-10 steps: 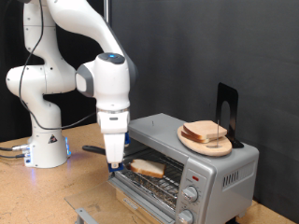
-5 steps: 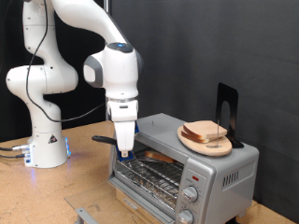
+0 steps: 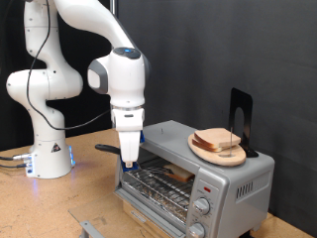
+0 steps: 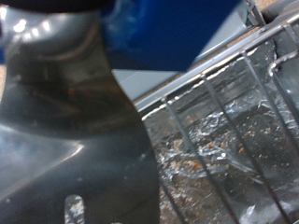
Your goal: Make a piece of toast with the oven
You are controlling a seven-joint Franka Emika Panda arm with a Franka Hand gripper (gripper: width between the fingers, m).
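The silver oven (image 3: 234, 180) stands at the exterior view's right with its front open and its wire rack (image 3: 158, 184) showing. The piece of toast (image 3: 180, 173) lies flat on that rack, deep inside. My gripper (image 3: 128, 159) hangs point-down just above the oven's open front, at the rack's left end, apart from the toast. In the wrist view a metal spatula (image 4: 65, 121) fills one side, and beyond it lie the wire rack (image 4: 234, 103) and a crumb-strewn foil tray. No toast shows there, and the spatula is held between the fingers.
A round wooden plate (image 3: 211, 155) with other bread slices sits on the oven's top, next to a black stand (image 3: 241, 111). Two round knobs (image 3: 203, 206) are on the oven's front. The robot's white base (image 3: 48, 157) stands at the left on the wooden table (image 3: 40, 208).
The toast has gone from the rack's front edge to deep inside the oven. My gripper moved right towards the opening, then lifted a little.
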